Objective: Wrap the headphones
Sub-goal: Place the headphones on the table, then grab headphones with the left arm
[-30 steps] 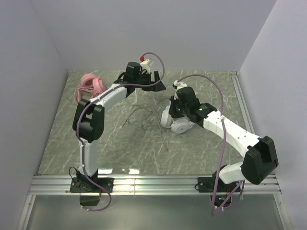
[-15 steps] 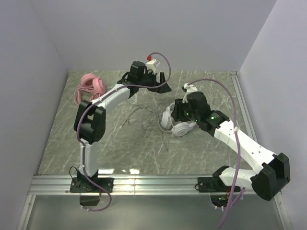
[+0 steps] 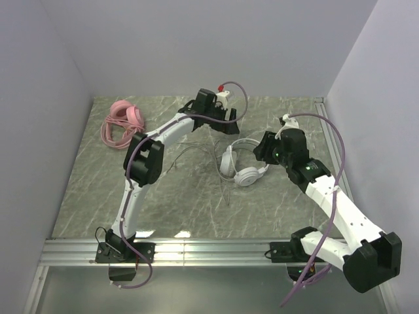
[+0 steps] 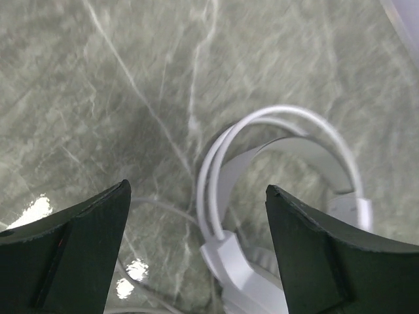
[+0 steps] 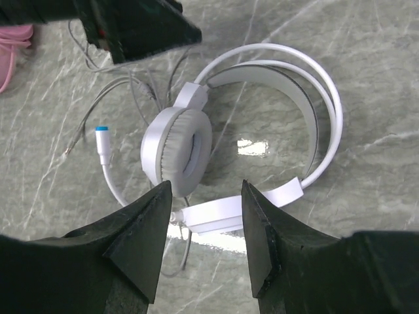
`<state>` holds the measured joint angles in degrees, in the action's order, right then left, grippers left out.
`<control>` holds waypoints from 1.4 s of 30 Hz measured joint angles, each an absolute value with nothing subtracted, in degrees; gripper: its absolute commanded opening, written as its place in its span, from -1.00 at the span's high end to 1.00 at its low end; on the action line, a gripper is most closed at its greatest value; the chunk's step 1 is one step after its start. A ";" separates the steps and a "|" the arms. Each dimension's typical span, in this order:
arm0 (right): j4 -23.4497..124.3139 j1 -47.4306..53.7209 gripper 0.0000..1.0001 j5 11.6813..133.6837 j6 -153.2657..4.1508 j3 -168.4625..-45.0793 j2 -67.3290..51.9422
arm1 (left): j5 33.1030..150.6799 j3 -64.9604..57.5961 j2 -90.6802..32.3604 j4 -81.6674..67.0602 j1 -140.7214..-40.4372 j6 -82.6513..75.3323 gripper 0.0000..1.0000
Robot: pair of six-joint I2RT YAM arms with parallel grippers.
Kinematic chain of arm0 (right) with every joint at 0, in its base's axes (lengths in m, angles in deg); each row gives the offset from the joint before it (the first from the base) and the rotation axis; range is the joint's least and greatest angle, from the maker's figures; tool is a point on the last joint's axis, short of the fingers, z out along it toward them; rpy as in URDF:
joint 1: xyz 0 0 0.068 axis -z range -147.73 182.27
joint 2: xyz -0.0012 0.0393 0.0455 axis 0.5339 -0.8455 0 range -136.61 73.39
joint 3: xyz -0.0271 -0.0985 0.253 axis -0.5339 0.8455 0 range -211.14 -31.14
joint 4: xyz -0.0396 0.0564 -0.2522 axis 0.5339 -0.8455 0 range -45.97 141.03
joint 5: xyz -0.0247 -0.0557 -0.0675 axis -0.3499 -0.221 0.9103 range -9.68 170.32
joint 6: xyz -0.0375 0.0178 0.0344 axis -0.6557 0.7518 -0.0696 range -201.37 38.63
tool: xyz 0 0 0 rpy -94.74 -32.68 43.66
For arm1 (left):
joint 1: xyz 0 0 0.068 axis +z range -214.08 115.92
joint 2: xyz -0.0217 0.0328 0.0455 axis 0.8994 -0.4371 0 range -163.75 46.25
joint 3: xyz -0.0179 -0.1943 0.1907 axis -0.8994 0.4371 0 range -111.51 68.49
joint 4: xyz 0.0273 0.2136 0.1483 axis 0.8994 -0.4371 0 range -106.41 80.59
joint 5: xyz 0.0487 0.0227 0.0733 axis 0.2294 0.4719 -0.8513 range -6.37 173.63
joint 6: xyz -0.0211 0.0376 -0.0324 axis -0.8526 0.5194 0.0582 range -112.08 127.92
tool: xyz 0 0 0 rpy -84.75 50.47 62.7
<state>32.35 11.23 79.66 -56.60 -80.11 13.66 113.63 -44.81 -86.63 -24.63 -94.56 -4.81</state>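
Note:
The white headphones [image 3: 240, 165] lie on the marble table, and their thin dark cable [image 3: 190, 154] trails left. My left gripper [image 3: 229, 118] is open and empty, hovering just behind the headband [image 4: 281, 124]. My right gripper [image 3: 260, 154] is open and empty just right of the headset. Its fingers [image 5: 154, 216] straddle the view of the lower ear cup, while the upper ear cup [image 5: 177, 152] lies ahead of them. The pink headphones [image 3: 121, 122] lie with their coiled pink cable at the back left.
A white microphone boom with a blue tip [image 5: 101, 139] lies left of the ear cup among the thin cable loops. The left gripper's black body [image 5: 131, 26] fills the top left of the right wrist view. Grey walls enclose the table, and a metal rail [image 3: 209, 248] runs along the near edge.
My left gripper has swung right along the back to the white headband. My right gripper has drawn back to the right, off the white headset, which stays in place.

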 measured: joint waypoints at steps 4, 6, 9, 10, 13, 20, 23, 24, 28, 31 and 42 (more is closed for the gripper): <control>32.59 11.78 -0.08 79.64 -56.07 -79.01 13.55 | 110.68 -46.36 -88.71 -28.72 -96.13 -1.45 -0.69; 32.55 12.04 -0.08 79.61 -55.64 -78.45 13.53 | 108.10 -47.08 -89.43 -30.42 -97.25 0.39 -0.66; 32.59 12.31 -0.07 79.50 -55.44 -78.34 13.49 | 104.60 -48.55 -90.46 -31.82 -98.87 1.92 -0.56; 32.61 12.35 -0.07 79.42 -55.42 -78.34 13.53 | 103.57 -48.92 -90.70 -31.93 -99.26 2.29 -0.54; 32.57 12.35 -0.07 79.39 -55.42 -78.34 13.82 | 101.04 -49.97 -91.33 -32.24 -100.37 2.53 -0.45; 32.37 12.42 -0.08 79.46 -55.48 -77.29 16.99 | 96.91 -51.89 -92.27 -32.87 -100.48 2.79 -0.20; 32.31 12.42 -0.07 79.46 -55.48 -76.52 18.10 | 96.23 -52.85 -93.50 -33.05 -100.46 2.99 -0.18; 32.20 12.44 -0.07 79.46 -55.48 -76.44 18.30 | 96.23 -52.94 -93.89 -33.09 -100.50 2.99 -0.17; 32.15 12.46 -0.07 79.46 -55.50 -76.44 18.78 | 96.73 -53.03 -94.83 -33.35 -100.81 3.14 -0.16; 32.15 12.57 -0.07 79.46 -55.48 -76.44 18.89 | 96.86 -52.96 -95.09 -33.79 -101.23 3.38 -0.20; 32.18 13.07 -0.07 79.39 -55.48 -75.58 19.04 | 101.41 -49.99 -94.89 -30.51 -101.03 3.89 -0.26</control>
